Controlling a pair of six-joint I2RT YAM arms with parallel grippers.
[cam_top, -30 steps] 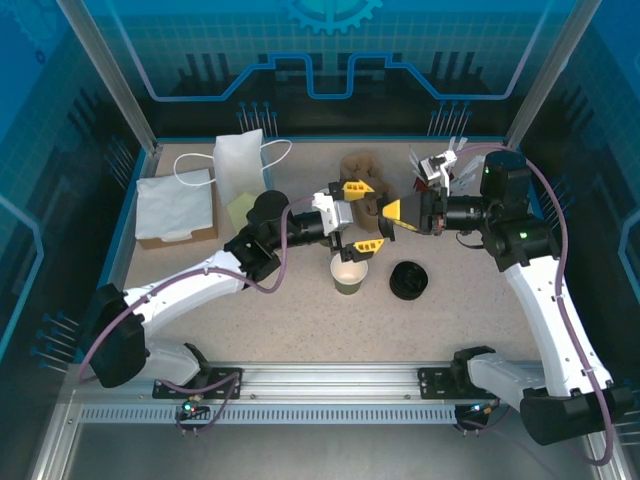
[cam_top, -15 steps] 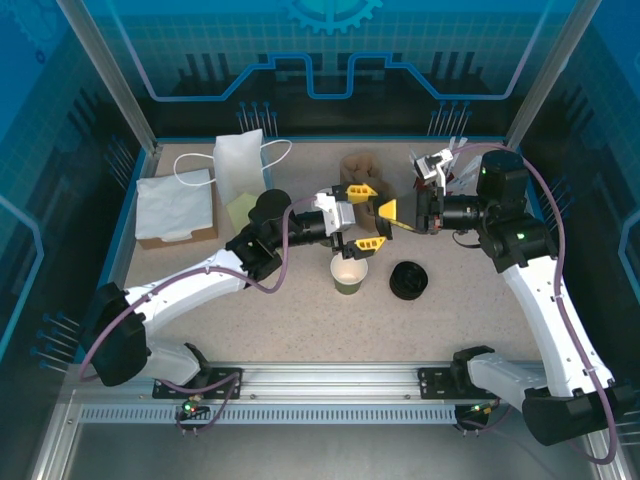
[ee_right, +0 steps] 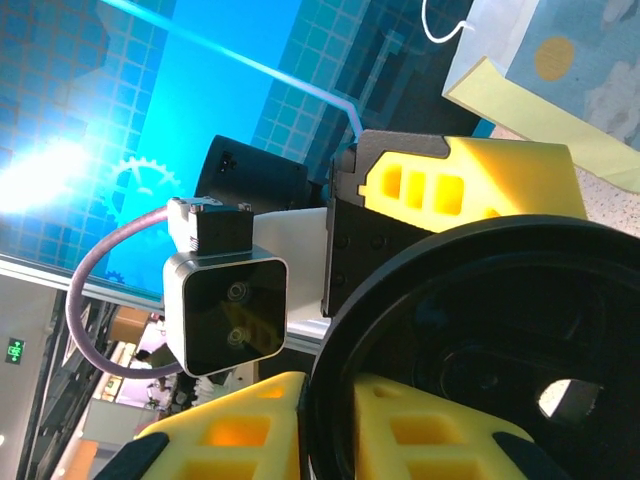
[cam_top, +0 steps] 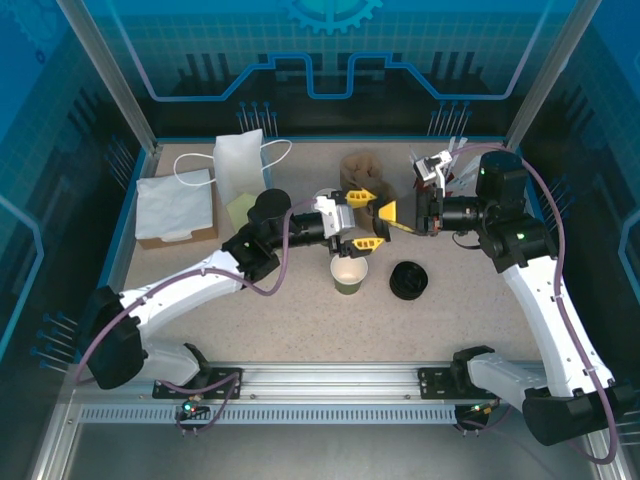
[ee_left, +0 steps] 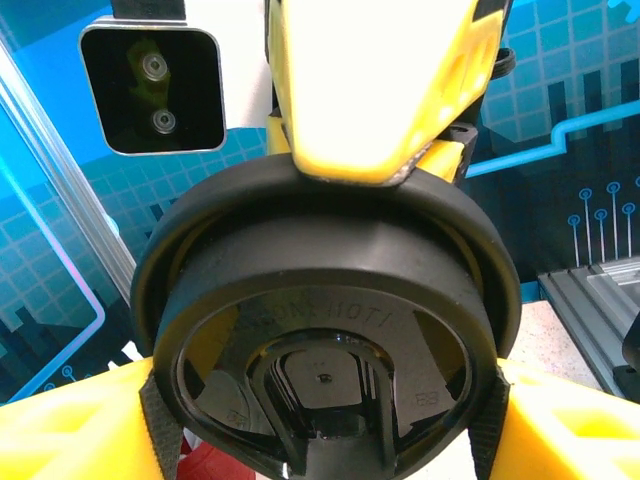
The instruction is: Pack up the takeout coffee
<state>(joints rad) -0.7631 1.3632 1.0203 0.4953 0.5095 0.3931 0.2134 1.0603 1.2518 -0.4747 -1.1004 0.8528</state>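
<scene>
The takeout coffee is in two pieces. Its olive-green cup (cam_top: 349, 273) stands upright and open-topped on the table. Its black lid (ee_left: 320, 330) hangs in the air above and behind the cup. My right gripper (cam_top: 389, 211) is shut on the lid's rim (ee_right: 335, 400), pinched between its yellow fingers (ee_right: 440, 445). My left gripper (cam_top: 368, 218) faces it from the left with a jaw on each side of the lid. Its black pads (ee_left: 160, 425) touch the lid's edge on both sides.
A stack of black lids (cam_top: 408, 280) sits just right of the cup. A white paper bag (cam_top: 240, 165) and a cardboard box topped with white napkins (cam_top: 178, 208) lie at the back left. A brown cup carrier (cam_top: 362, 165) is behind the grippers.
My left gripper's jaws have narrowed from wide open down onto the lid. The right gripper has kept hold of the lid and shifted slightly left. The cup has not moved.
</scene>
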